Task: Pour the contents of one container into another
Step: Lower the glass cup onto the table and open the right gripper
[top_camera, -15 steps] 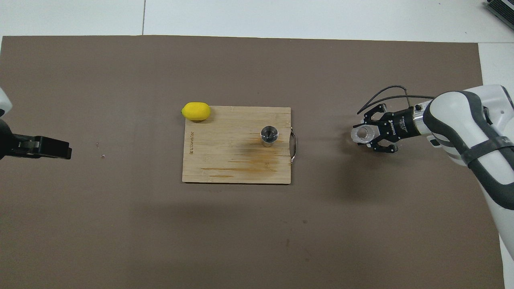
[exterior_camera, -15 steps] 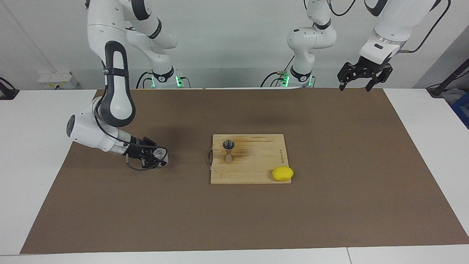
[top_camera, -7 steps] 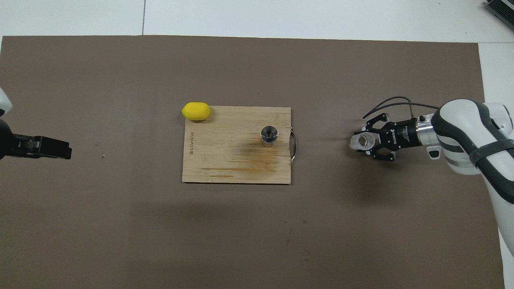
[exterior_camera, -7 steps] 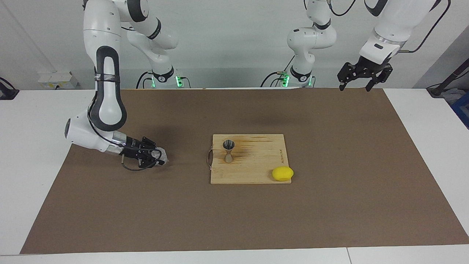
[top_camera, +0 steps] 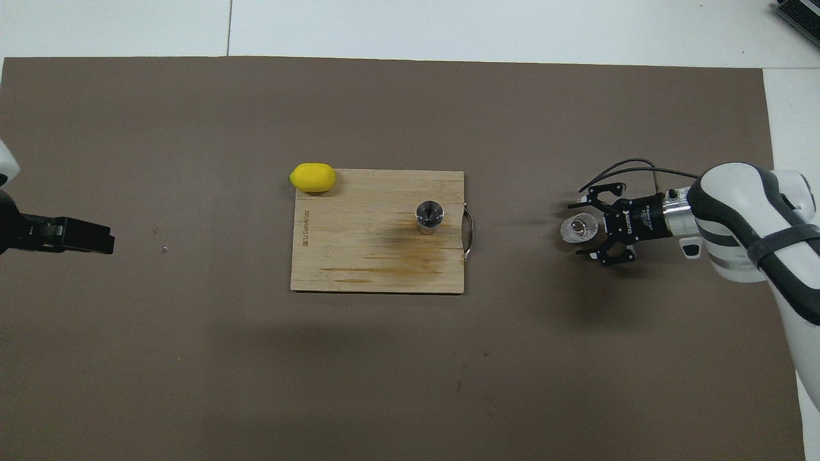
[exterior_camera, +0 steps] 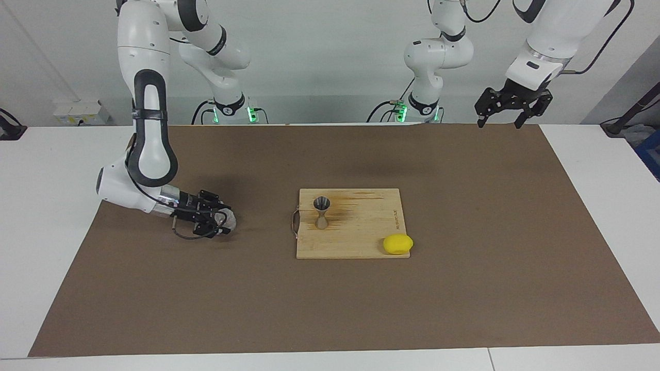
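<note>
The clear cup [exterior_camera: 227,220] stands on the brown mat toward the right arm's end of the table, also seen in the overhead view [top_camera: 578,228]. My right gripper [exterior_camera: 223,224] is low at the mat, and its open fingers [top_camera: 584,205] stand apart on either side of the cup. The metal jigger [exterior_camera: 322,211] stands upright on the wooden cutting board [exterior_camera: 356,242], near the board's handle end; it also shows in the overhead view [top_camera: 429,216]. My left gripper [exterior_camera: 499,122] waits open and empty, high over the mat's edge at the left arm's end.
A yellow lemon [exterior_camera: 397,243] lies at the board's corner farthest from the robots, toward the left arm's end [top_camera: 312,177]. The board [top_camera: 359,256] has a metal handle [top_camera: 469,234] facing the cup. The brown mat [exterior_camera: 464,288] covers most of the table.
My right gripper has lowered a little and shifted slightly sideways. Its fingers have opened off the clear cup, which now stands on the mat. The left arm has not moved.
</note>
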